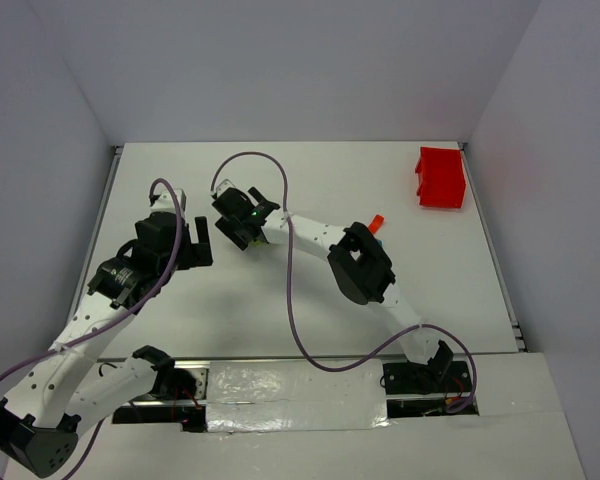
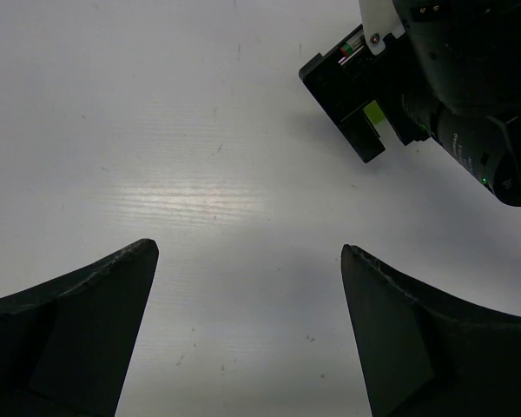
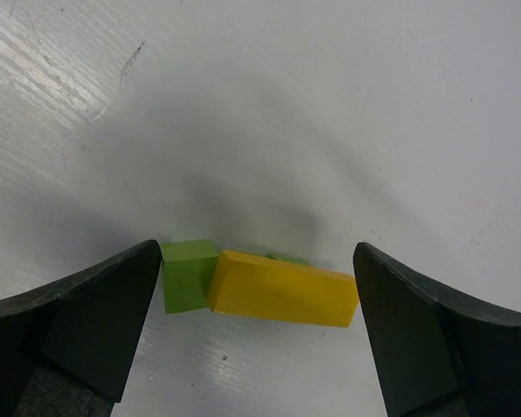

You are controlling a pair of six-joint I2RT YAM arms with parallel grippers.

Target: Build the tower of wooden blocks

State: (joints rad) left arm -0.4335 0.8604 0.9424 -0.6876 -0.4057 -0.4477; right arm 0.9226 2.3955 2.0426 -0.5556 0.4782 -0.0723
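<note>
In the right wrist view a yellow bar [image 3: 282, 287] lies tilted across a green block [image 3: 187, 274] on the white table. My right gripper [image 3: 256, 250] is open and straddles the pair, its left finger against the green block and its right finger close to the bar's end. From above, the right gripper [image 1: 238, 230] hides these blocks. A small orange piece [image 1: 376, 222] with a teal bit beside it sits by the right arm's elbow. My left gripper [image 2: 247, 250] is open and empty over bare table, just left of the right gripper [image 2: 434, 78].
A red plastic bin [image 1: 441, 178] stands at the back right corner. The right arm's purple cable [image 1: 292, 300] loops across the middle of the table. The left gripper [image 1: 185, 240] and the right gripper are close together at mid-left.
</note>
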